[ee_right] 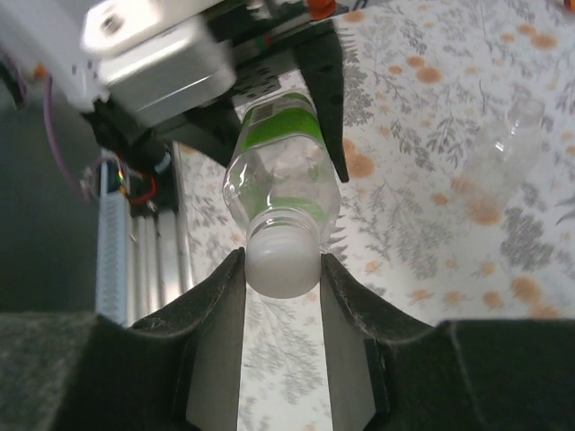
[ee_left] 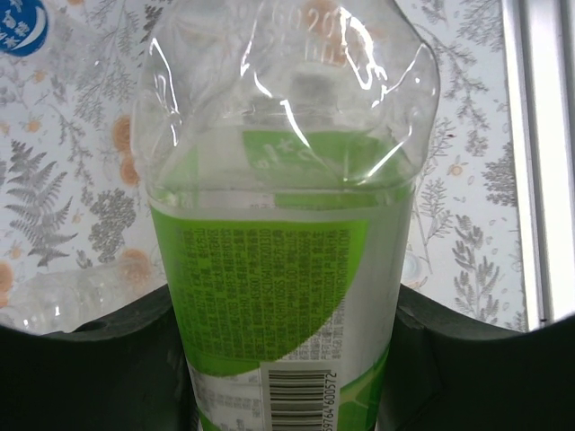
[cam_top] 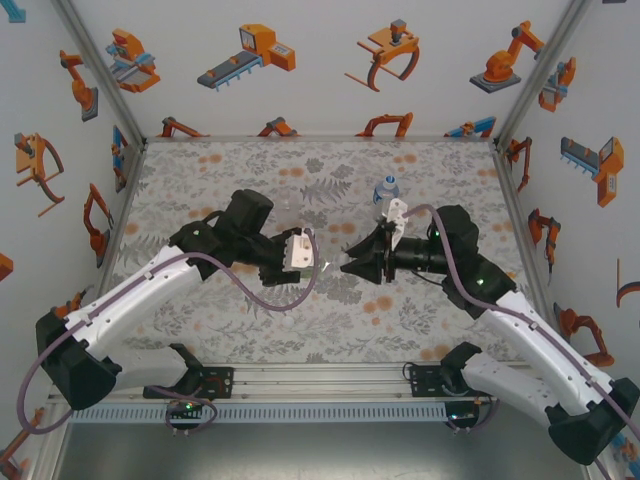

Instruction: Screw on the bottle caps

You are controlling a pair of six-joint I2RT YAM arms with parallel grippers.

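Your left gripper (ee_left: 287, 368) clamped on the glossy clear green-label bottle (ee_left: 286, 224), your right gripper (ee_right: 281, 280) pinching its round white cap (ee_right: 280, 262)

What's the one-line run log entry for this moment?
phase: capping | left pincer: shut on green bottle | right pincer: shut on cap at bottle neck | blue bottle: upright, far side

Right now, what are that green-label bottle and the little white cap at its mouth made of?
Green-label bottle: looks like thin clear plastic with a glossy finish. Bright glare streaks and soft creases show on its shoulder, and the floral surface shows through it.
White cap: probably opaque plastic with a matte to satin finish. It is evenly white with no sharp glints.
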